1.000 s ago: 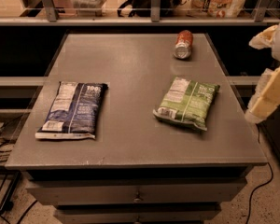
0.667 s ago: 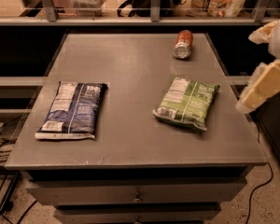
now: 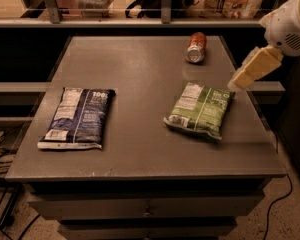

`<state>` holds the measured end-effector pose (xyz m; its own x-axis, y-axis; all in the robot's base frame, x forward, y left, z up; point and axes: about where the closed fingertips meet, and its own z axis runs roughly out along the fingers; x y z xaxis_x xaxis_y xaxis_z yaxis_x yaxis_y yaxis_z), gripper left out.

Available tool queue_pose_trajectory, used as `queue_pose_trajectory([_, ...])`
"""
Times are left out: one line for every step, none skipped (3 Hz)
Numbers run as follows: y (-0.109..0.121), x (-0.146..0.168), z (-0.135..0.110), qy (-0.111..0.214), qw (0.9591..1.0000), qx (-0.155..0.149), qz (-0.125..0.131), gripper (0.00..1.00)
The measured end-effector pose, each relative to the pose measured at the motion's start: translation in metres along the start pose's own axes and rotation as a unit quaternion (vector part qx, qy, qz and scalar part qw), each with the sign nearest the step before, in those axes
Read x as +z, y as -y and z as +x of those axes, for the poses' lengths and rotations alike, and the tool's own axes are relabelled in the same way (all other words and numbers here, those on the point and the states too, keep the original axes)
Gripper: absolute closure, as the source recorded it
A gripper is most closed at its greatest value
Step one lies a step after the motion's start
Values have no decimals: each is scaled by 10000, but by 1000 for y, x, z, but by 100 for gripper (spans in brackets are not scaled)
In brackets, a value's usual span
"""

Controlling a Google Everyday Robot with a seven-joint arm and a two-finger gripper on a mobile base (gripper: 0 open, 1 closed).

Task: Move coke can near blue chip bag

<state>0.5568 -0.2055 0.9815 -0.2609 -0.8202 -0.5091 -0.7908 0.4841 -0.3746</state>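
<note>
Coke can (image 3: 196,47) lies on its side, far right of counter (image 3: 140,69), silver end facing near. Blue chip bag (image 3: 78,117) lies flat at near left, well apart from it. Green chip bag (image 3: 200,110) at near right. Gripper (image 3: 247,74) hangs over the counter's right edge, beside the green bag; fully parted.

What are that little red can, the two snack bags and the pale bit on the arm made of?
Coke can: apparently metal, red-painted sides, bare silvery end. Blue chip bag and green chip bag: probably thin printed plastic film, slightly shiny, crimped edges. End effector, hovering by the right edge of the table near the green bag: pale cream, matt, likely plastic.
</note>
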Motion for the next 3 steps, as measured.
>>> queue_pose_trajectory([20,28,-15,304,9992,165,-198,0])
queue_pose_trajectory([24,32,-16,350,9990,188,-207,0])
queue_pose_trajectory([23,35,-20,483,9983,206,-246,0])
